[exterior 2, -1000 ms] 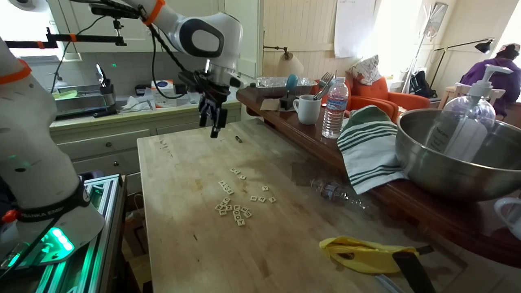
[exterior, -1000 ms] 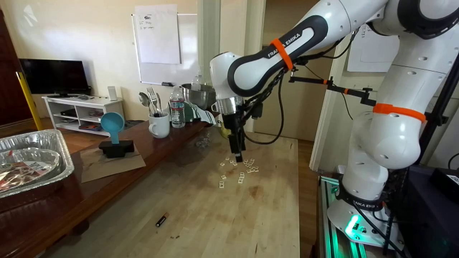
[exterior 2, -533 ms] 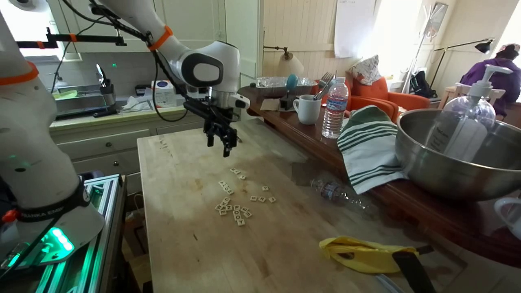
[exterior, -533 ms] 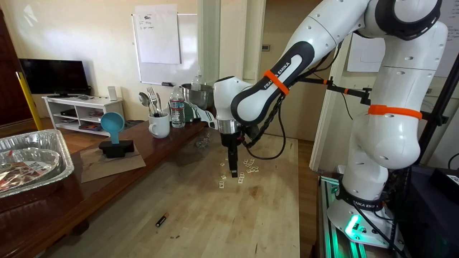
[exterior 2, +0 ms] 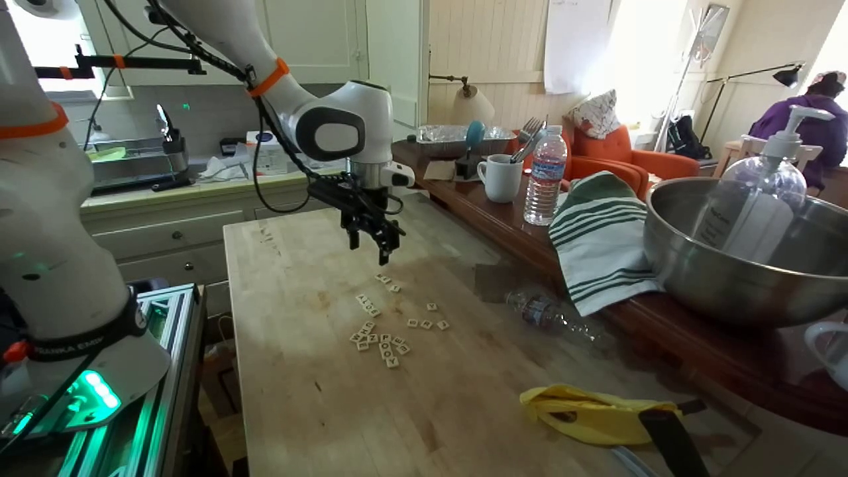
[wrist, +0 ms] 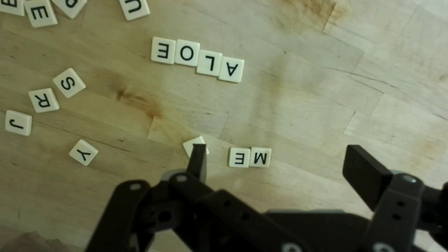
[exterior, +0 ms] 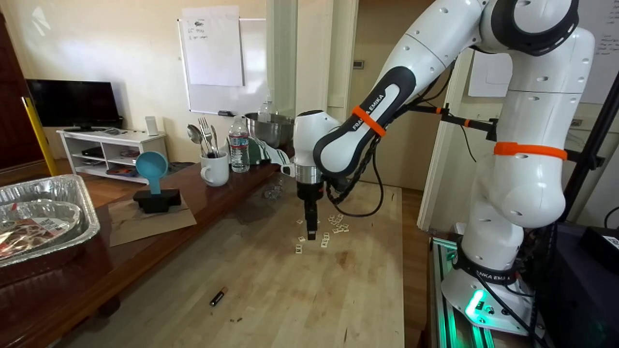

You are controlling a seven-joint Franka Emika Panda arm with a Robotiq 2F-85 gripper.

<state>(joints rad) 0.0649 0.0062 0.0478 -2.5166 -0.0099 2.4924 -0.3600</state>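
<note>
pointing straight down in an exterior view, the gripper is held above a table; its fingers are parted wide, an e tile and an m tile seen below between them in the wrist view; rightward, the arm is angled up, then bent down to its base.

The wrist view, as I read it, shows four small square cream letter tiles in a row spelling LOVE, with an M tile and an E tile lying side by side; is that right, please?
Not quite: the wrist view shows the row of four small square cream letter tiles spelling ALOE, not LOVE. The M tile and E tile do lie side by side.
</note>
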